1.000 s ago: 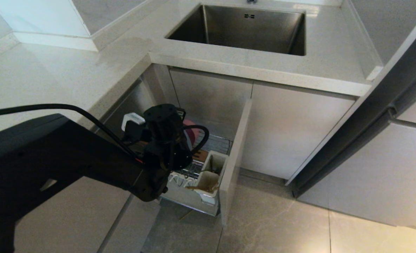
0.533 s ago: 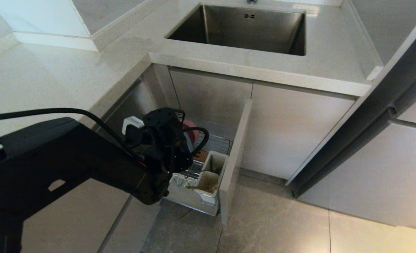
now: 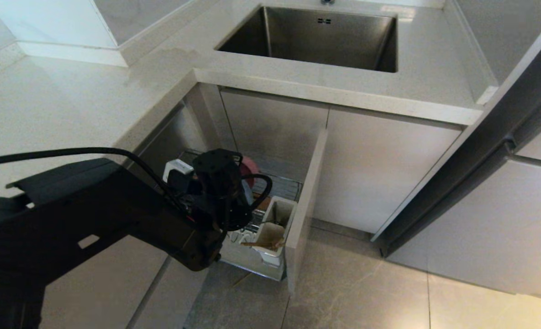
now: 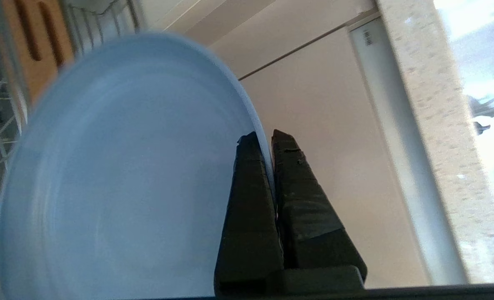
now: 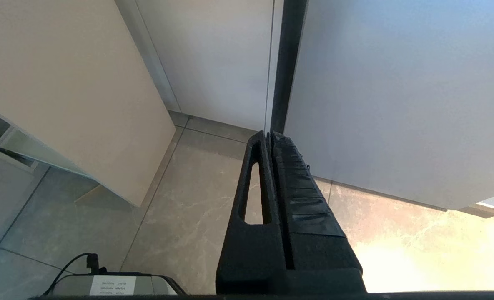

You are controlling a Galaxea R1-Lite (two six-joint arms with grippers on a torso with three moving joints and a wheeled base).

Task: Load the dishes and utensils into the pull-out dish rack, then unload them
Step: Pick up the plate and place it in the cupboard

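My left gripper [image 4: 267, 135] is shut on the rim of the light-blue plate [image 4: 126, 166], which stands on edge and fills most of the left wrist view. Beyond the plate show the brown wooden strip [image 4: 42, 46] and chrome wires of the pull-out dish rack [image 3: 281, 186]. In the head view my left wrist [image 3: 220, 192] hangs low over the rack and hides the plate and fingers. The pink bowl [image 3: 248, 167] peeks out behind the wrist. Wooden chopsticks [image 3: 259, 246] lie by the white utensil cup [image 3: 279, 212]. My right gripper [image 5: 268, 134] is shut and parked above the floor. I see no spoon.
The rack's beige front panel [image 3: 304, 205] stands out from the cabinet on the right of the rack. The steel sink [image 3: 316, 36] sits in the counter above. The countertop edge [image 3: 160, 119] overhangs the rack's left side. Grey floor tiles [image 3: 352, 292] lie in front.
My left arm has sunk lower and shifted slightly right, bringing the wrist closer to the rack. The right arm has not moved.
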